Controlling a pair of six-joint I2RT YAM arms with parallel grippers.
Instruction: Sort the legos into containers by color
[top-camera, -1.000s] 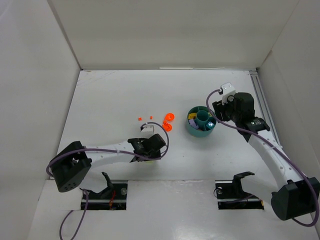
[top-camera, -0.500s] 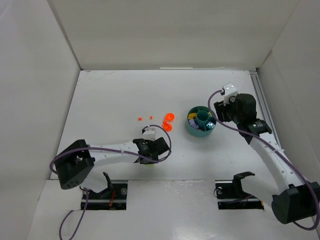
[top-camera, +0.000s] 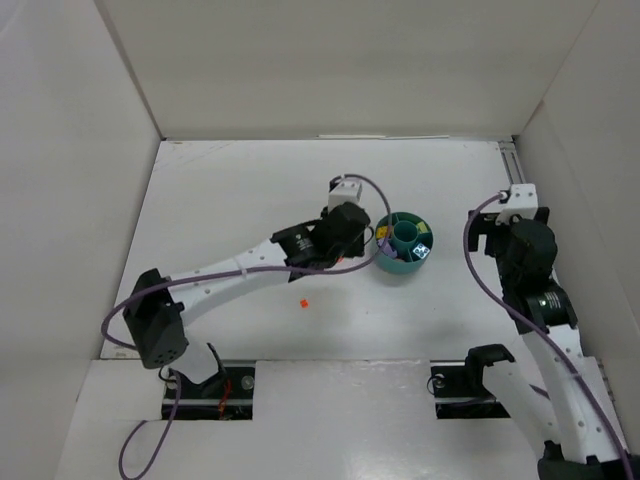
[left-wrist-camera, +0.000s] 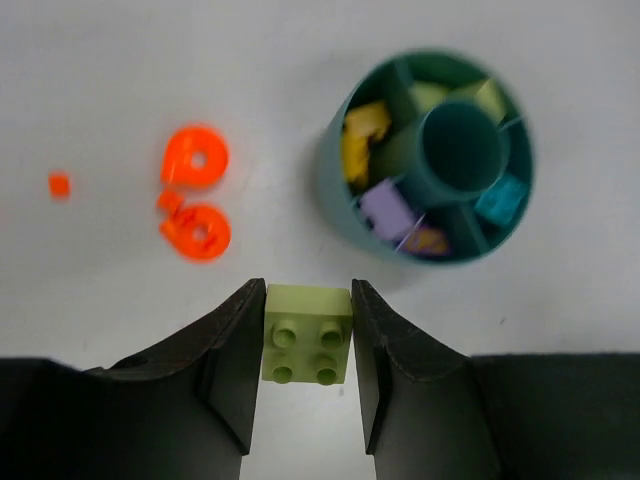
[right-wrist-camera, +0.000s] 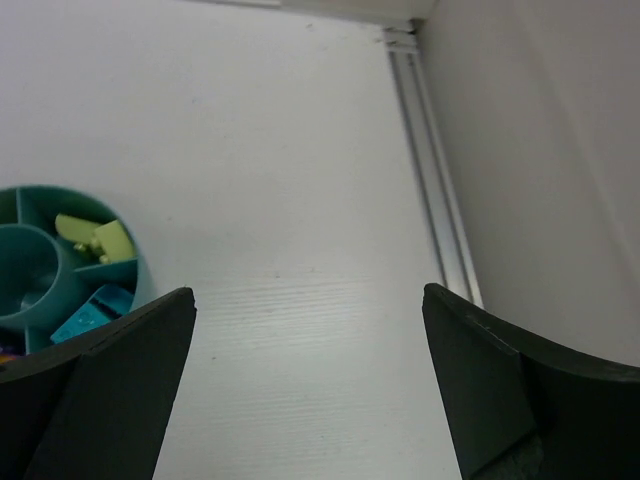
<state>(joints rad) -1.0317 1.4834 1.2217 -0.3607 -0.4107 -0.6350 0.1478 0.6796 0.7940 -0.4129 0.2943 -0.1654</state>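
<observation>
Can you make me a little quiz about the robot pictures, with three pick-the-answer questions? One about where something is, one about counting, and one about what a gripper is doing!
1. Where is the pale yellow-green plastic brick?
A) lying loose
B) between the left gripper's fingers
C) stacked on another brick

2. How many round orange plastic rings lie on the white table?
A) none
B) five
C) two

3. What is the right gripper doing?
A) open, holding nothing
B) squeezed shut, empty
C) shut on a brick

Answers:
1 B, because both fingers press the brick's sides.
2 C, because a pair lies close together.
3 A, because its fingers are wide apart with only bare table between them.
</observation>
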